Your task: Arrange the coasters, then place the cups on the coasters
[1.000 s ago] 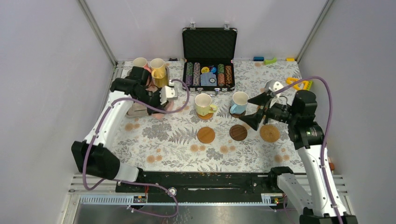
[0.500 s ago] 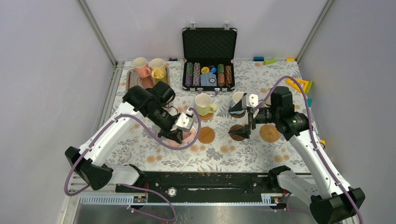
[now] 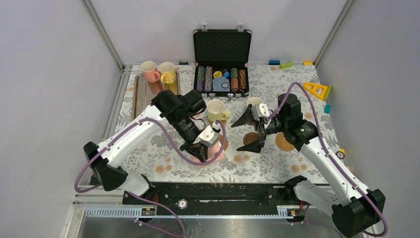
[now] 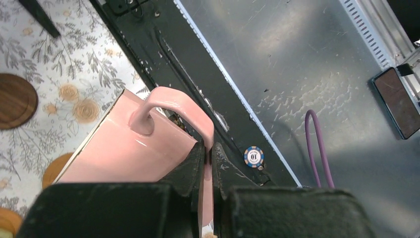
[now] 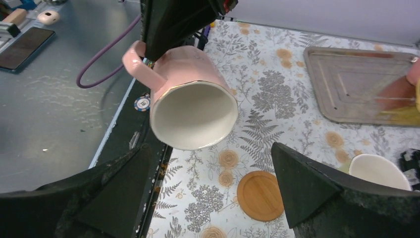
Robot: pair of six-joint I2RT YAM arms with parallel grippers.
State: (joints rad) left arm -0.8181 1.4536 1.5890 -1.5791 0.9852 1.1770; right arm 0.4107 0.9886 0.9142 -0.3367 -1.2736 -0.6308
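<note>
HELD ALOFT: A pink mug [image 5: 193, 99] hangs tipped on its side over the lower middle of the flowered table [image 3: 267, 166], its handle pinched between the pressed-together fingers of the left gripper [image 4: 208, 153]. The right gripper [image 5: 206, 147] faces the mug's open mouth, its 2 fingers spread wide and touching nothing. A tan coaster [image 5: 260, 195] lies on the cloth near the mug. Seen from overhead, a dark brown coaster [image 3: 251, 139] and a woven coaster [image 3: 285, 142] sit to its right, partly behind the right arm. A pale yellow mug [image 3: 215, 110] stands at centre frame, with a light blue mug [image 3: 255, 102] to its right. At upper left, a second pink mug [image 3: 148, 71] and a yellow mug [image 3: 167, 73] stand at the far end of a metal tray [image 3: 141, 91]. An open case [image 3: 221, 47] of poker chips sits at top centre, and 1 stray chip [image 4: 253, 156] lies on the black rail at the table's near edge.
</note>
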